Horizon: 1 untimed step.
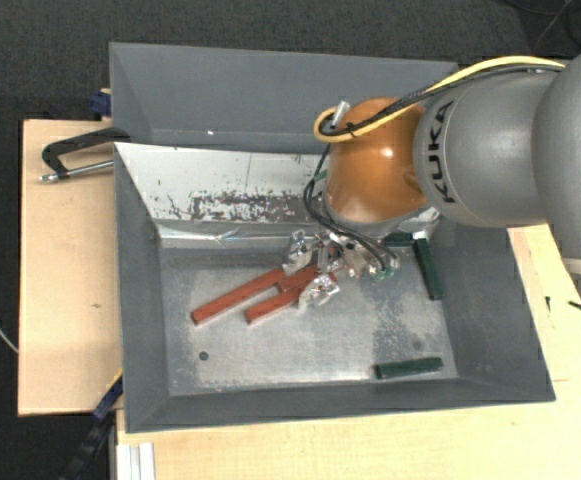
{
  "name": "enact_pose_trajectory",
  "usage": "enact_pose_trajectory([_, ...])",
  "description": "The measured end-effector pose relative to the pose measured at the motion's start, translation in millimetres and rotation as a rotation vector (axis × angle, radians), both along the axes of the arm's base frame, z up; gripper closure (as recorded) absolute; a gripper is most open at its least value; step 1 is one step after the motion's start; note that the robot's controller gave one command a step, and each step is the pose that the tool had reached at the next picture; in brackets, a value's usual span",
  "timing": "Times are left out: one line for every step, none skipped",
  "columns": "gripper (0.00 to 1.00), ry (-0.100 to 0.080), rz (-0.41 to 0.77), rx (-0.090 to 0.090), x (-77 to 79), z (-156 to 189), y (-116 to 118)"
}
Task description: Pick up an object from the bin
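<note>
The fingers [322, 288] of the gripper [311, 270] stand somewhat apart at the bin's [136, 308] middle, straddling the near end of two red-brown bars [240, 303]. These lie flat, side by side, running toward 8 o'clock. Bare floor lies open from 6 to 9 o'clock. A dark green stick [427, 266] lies at 3 o'clock, partly under the arm's orange cover [370, 173] — another dark green stick [407, 368] rests at 5 o'clock, along the front wall.
</note>
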<state>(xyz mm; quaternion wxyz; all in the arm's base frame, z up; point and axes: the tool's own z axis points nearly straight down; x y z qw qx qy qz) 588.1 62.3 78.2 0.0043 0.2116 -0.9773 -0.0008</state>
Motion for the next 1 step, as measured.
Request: enact_pose_trajectory([1.00,-0.024,0.002,0.002,-11.7,196.7,-12.5])
